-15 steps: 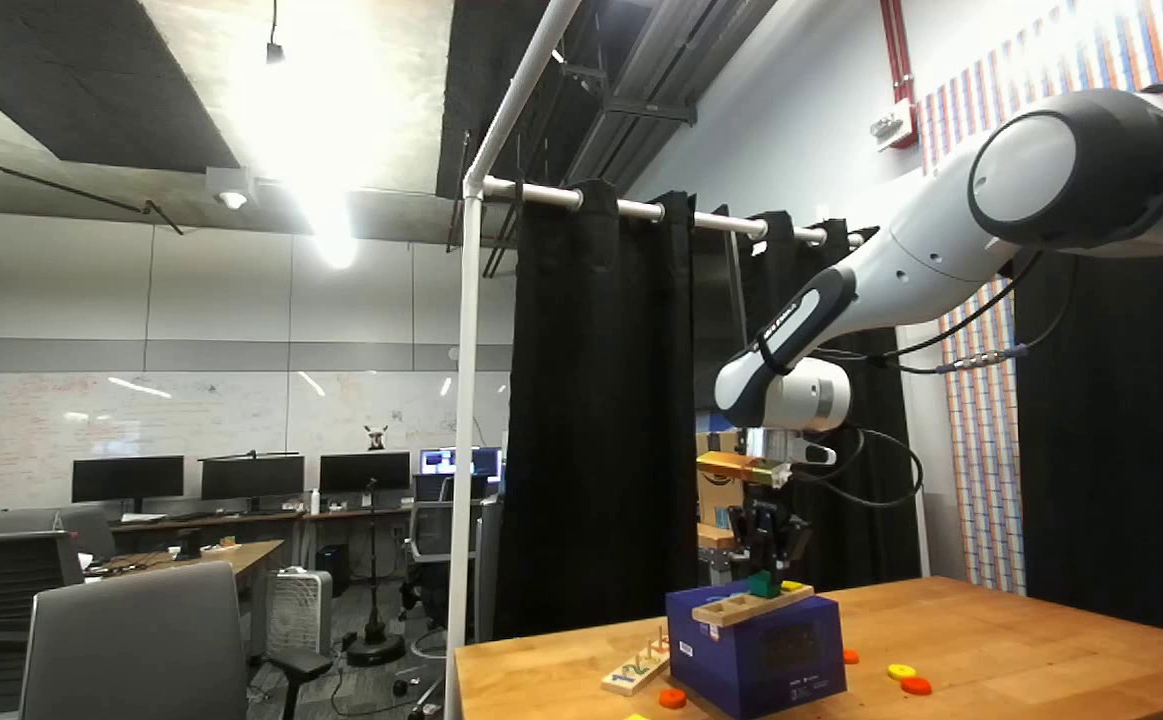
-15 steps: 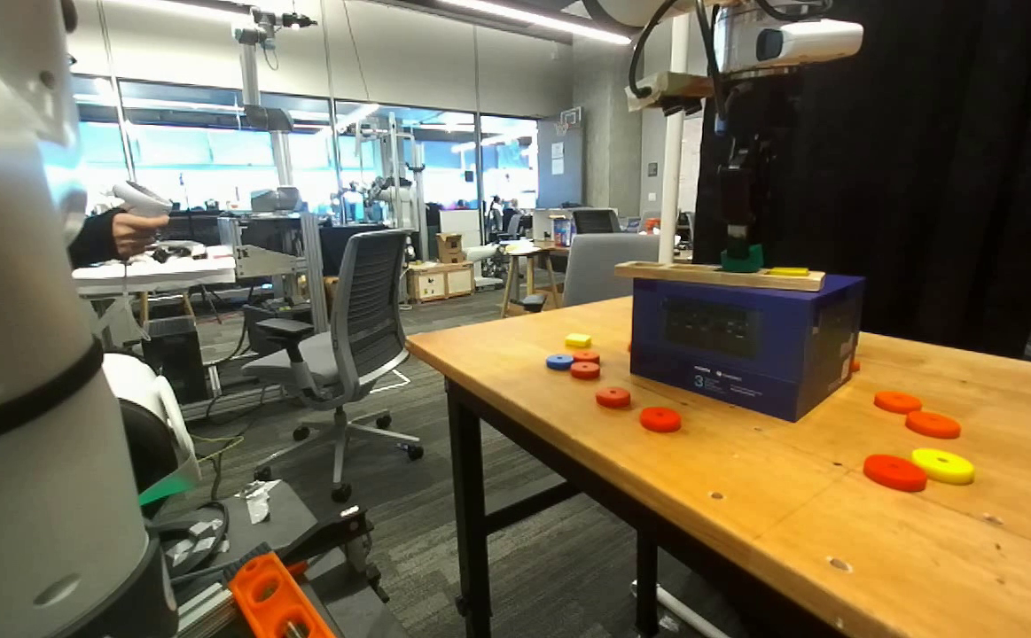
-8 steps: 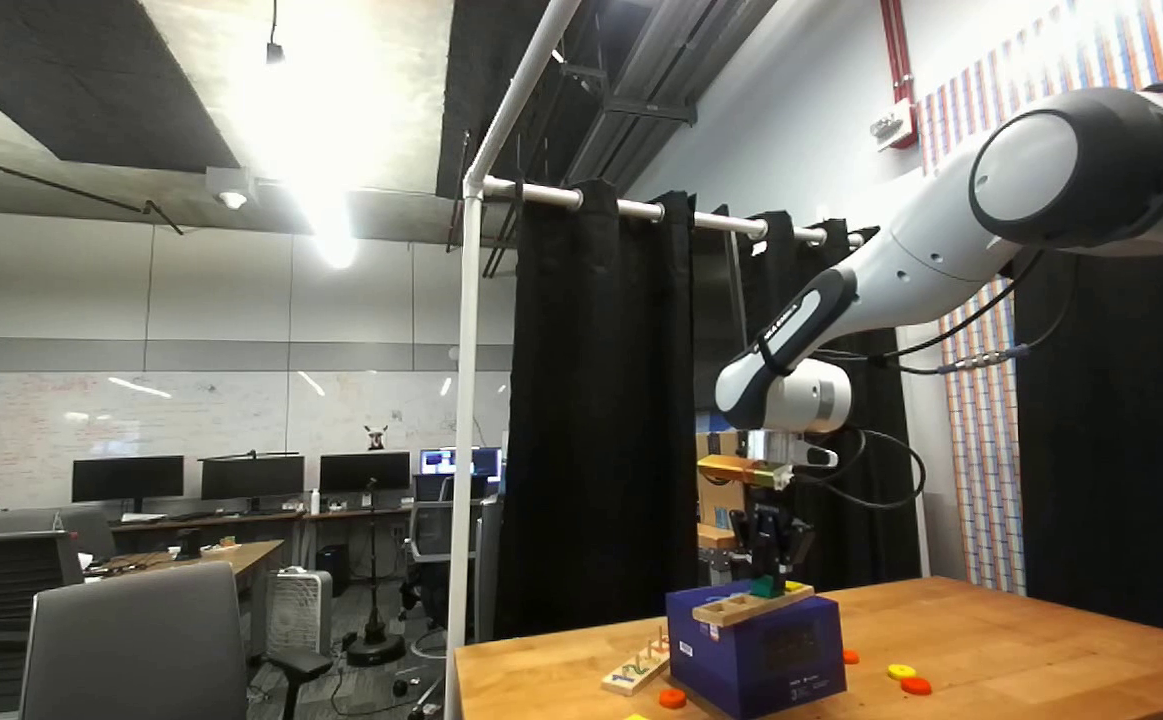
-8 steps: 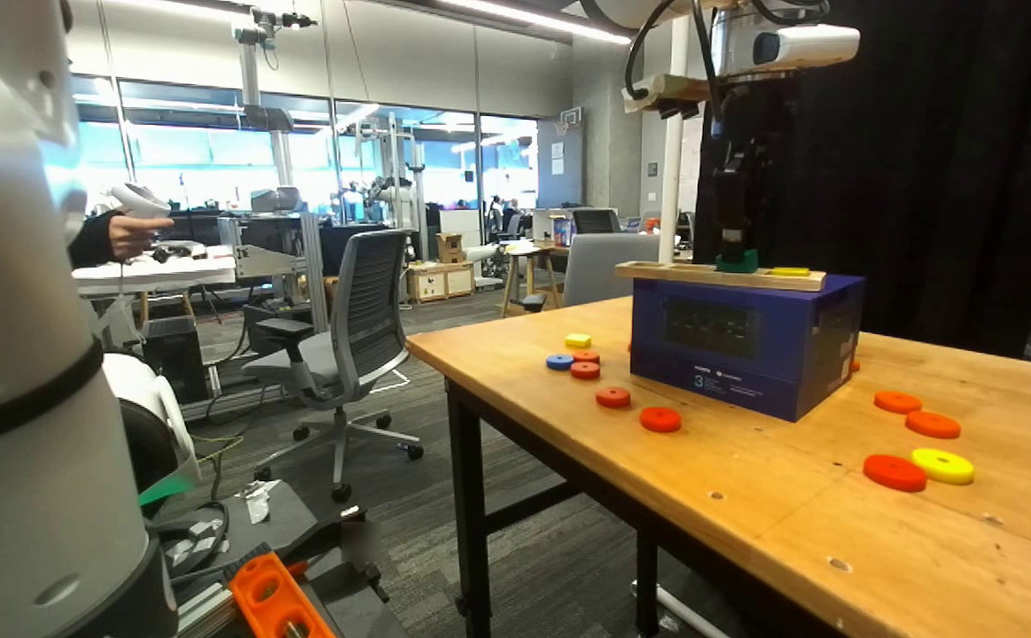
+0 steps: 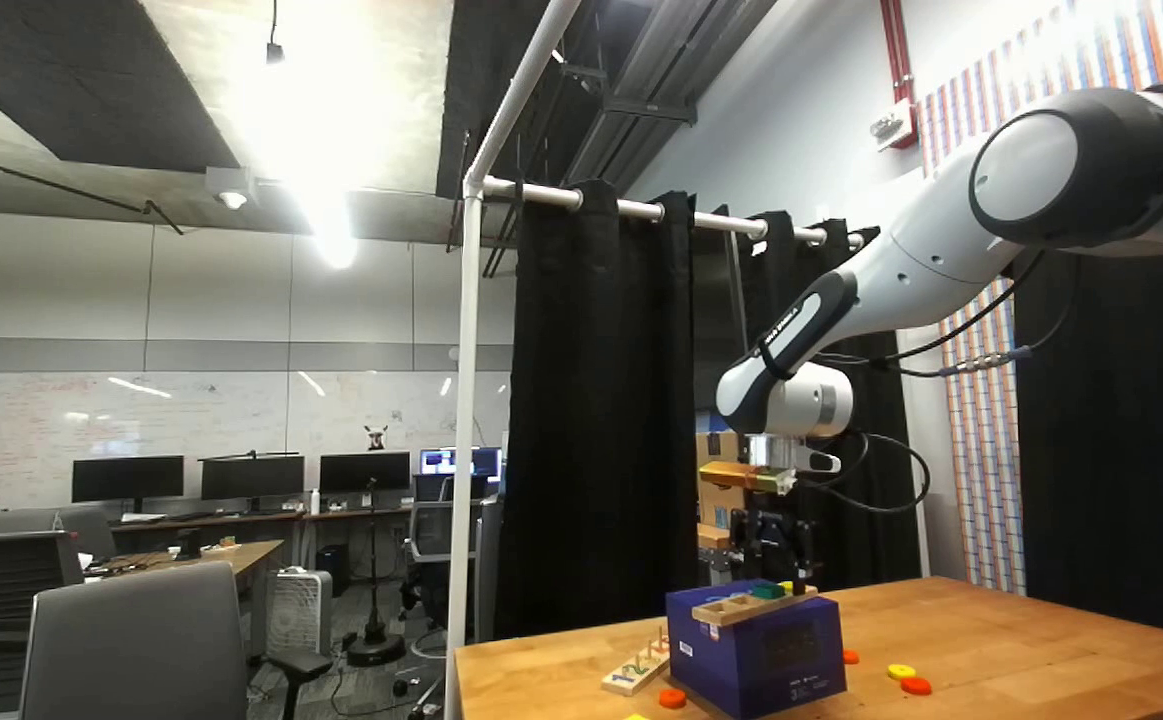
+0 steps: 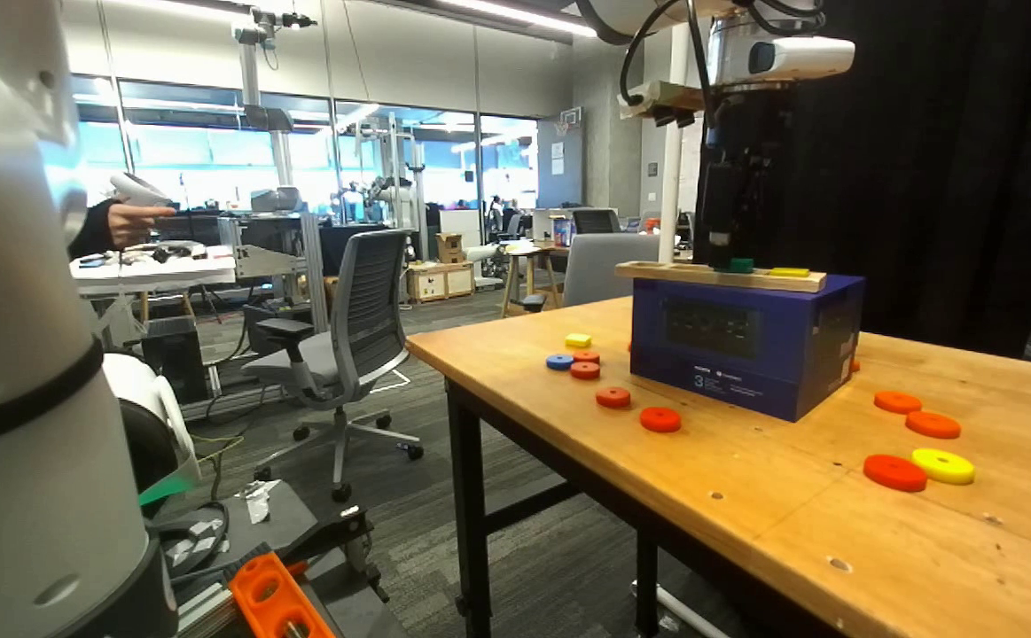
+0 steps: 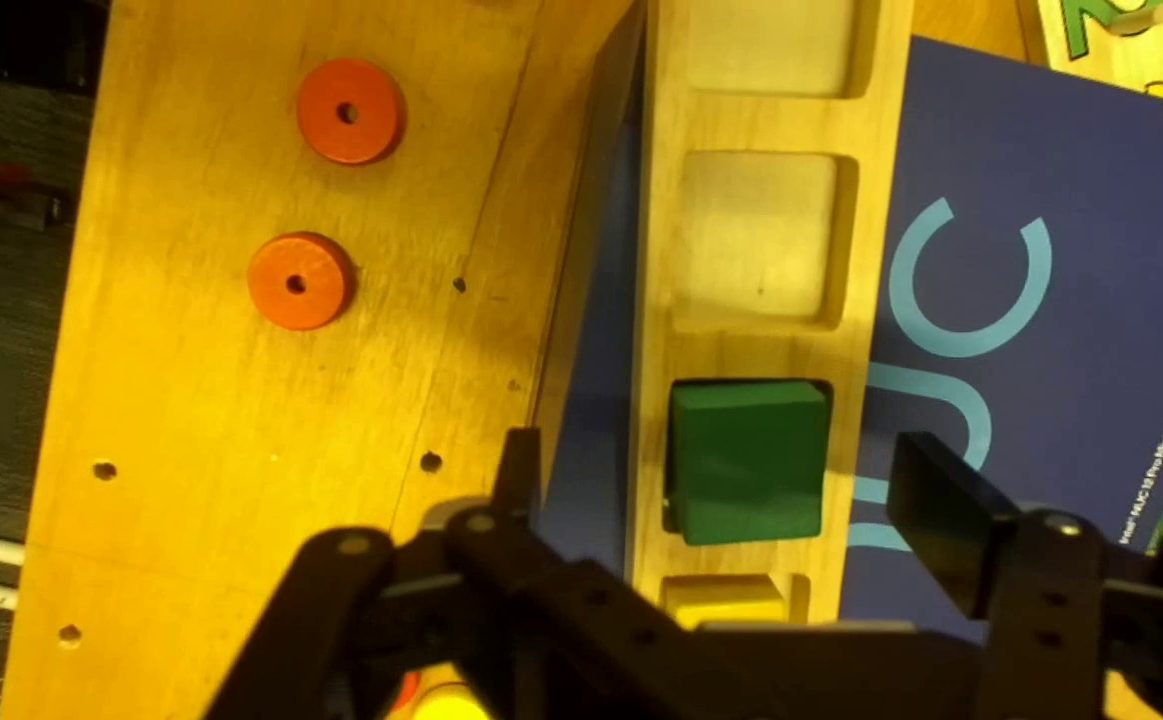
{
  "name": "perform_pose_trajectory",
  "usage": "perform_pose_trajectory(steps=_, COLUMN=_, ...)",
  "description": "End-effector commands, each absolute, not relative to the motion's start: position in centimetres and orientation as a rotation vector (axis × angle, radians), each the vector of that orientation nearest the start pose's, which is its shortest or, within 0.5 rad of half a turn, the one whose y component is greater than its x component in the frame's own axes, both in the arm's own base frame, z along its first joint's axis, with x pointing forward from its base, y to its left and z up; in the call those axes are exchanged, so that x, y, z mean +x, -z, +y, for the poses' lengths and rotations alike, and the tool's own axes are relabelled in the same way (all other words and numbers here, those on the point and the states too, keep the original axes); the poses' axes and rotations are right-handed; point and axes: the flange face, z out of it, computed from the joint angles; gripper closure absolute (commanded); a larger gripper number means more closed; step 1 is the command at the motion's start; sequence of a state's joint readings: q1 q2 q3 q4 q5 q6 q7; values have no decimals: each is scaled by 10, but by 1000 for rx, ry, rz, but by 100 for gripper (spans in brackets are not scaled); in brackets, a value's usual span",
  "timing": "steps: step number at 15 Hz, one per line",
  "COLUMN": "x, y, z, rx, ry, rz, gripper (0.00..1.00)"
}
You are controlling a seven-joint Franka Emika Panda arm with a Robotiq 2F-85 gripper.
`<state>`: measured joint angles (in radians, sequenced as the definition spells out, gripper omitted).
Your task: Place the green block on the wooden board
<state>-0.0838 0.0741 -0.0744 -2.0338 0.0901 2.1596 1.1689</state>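
The green block [image 7: 749, 468] (dark, plain) looks squarish.

Wood-topped table [image 6: 745, 505], black legs [image 6: 469, 496], small holes [image 6: 839, 564] in top. Dark blue mini-PC box [image 6: 728, 354] stands on it; wooden peg board [image 5: 631, 676] lies just beside box. Yellow block [image 6: 578, 340] near blue disc [image 6: 559, 361] and two red discs [image 6: 584, 371]. Two orange-red discs [image 7: 321, 125], apart, along table edge. Well apart from these: two orange discs [image 6: 933, 426]; nearer camera, red disc [image 6: 893, 472] just beside yellow disc [image 6: 944, 470].
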Motion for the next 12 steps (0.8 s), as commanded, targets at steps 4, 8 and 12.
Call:
perform_pose_trajectory(steps=4, x=542, y=-454, z=-77, rx=-2408, ry=42, rz=1894, gripper=0)
perform_pose_trajectory(steps=8, x=503, y=-495, z=-65, rx=-2591, ry=99, rz=1720, gripper=0)
perform_pose_trajectory(steps=12, x=445, y=-518, z=-53, rx=-2811, ry=114, rz=1457, gripper=0)
